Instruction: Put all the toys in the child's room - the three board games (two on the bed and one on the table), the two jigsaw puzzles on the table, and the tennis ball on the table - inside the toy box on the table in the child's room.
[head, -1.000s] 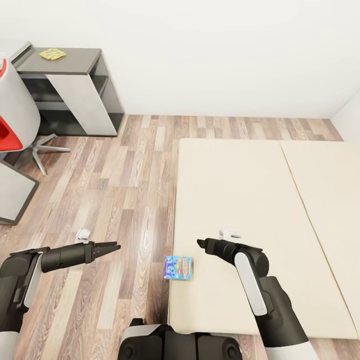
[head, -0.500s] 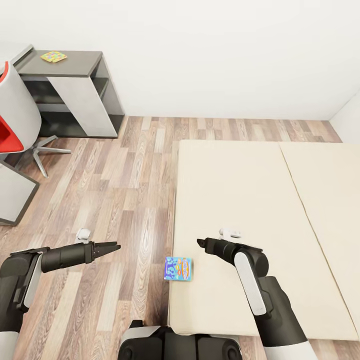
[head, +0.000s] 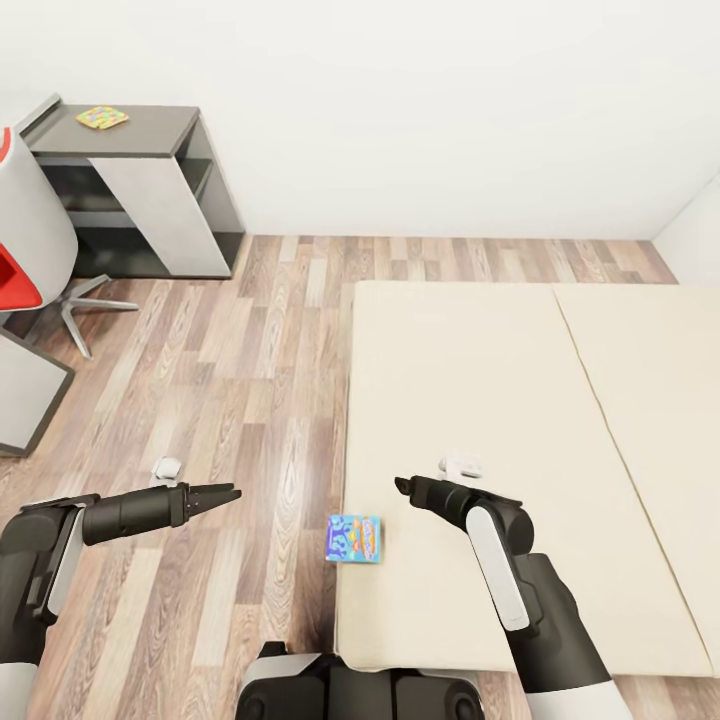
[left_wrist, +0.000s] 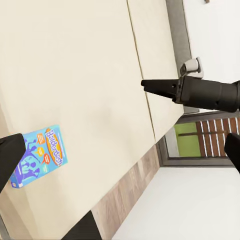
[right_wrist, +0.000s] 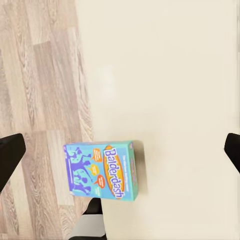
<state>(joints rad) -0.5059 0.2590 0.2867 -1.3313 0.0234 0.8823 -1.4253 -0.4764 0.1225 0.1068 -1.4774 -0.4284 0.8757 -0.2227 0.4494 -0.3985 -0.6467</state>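
Right end effector: the right end effector (head: 403, 488) hangs over the near part of the bed, fingers spread wide, nothing between them. In the right wrist view its two dark fingertips (right_wrist: 11, 156) sit far apart at the frame's edges with the blue box in the gap below.
Left end effector: the left end effector (head: 228, 493) points out over the wood floor (head: 250, 380), beside the bed, empty. Its fingers look close together from the head camera, but I cannot tell for sure how wide they stand.
Blue board game: the small blue board game (head: 355, 538) lies flat on the mattress at the bed's near edge, just overhanging the floor side, between the two arms. Bright blue cover, orange oval, lettering that reads Balderdash (right_wrist: 116, 171), a dog figure in darker blue. Thin, flat, edges clean.
Bed: the beige two-part mattress (head: 520, 380) carries this one game in what the cameras take in.
Jigsaw puzzle: a multicoloured jigsaw puzzle (head: 102, 118) lies on the dark bench (head: 150, 130) in the far corner, near the red-and-white chair (head: 25, 250).
Progress: my read is early to middling. This game is not yet gripped, and that puzzle is not yet in the toy box.
Left to do: lower, close on the box, carry it over to the bench.
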